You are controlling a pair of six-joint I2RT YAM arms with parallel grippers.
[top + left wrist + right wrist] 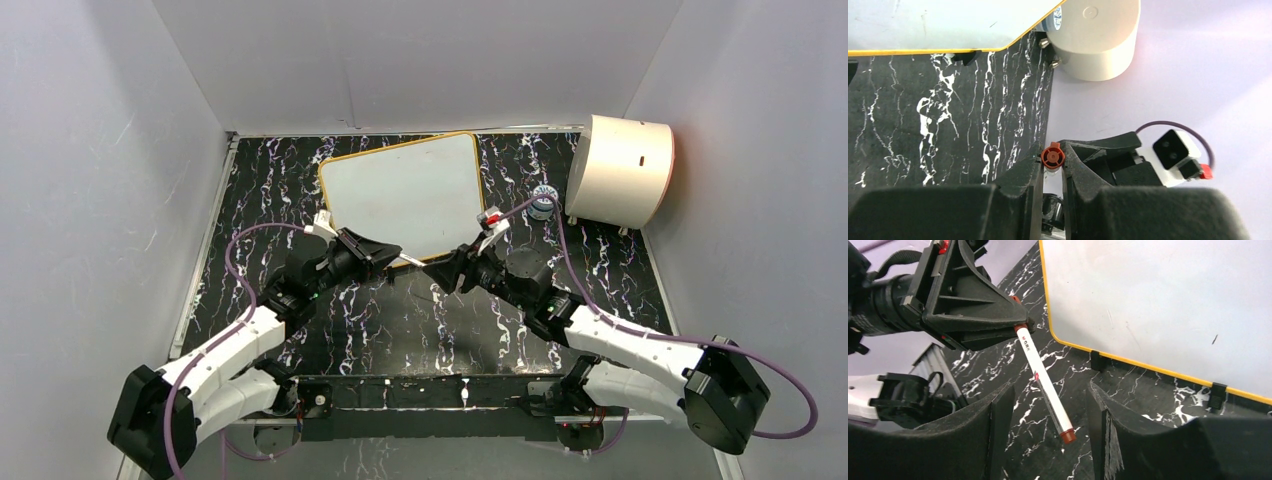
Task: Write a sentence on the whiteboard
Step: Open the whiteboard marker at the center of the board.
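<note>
Over the mat [400, 330], just short of the whiteboard [405, 190] that lies flat at the back with no writing on its face, the two arms meet tip to tip. The left gripper [1020, 326] is pinched on one red end of the marker [1045, 382]. The right gripper [1048, 397] stands spread, a finger on either side of the barrel and neither touching it. The danger lies in that lone end-hold: most of the marker juts out unsupported, so a bump from the right fingers, or a weak pinch, could tilt it or drop it onto the mat. If the right gripper closes off-centre, it may twist the marker out of line. Both ends look red, so which one is the cap cannot be told, and a capped tip would leave no mark. The right wrist view shows the whole barrel and the gap beside each finger. The left wrist view shows only the ridged red end-face squeezed between its jaws, plus the drum [1098, 35] beyond the board's corner. Only the top view places the meeting by the board's near edge.
</note>
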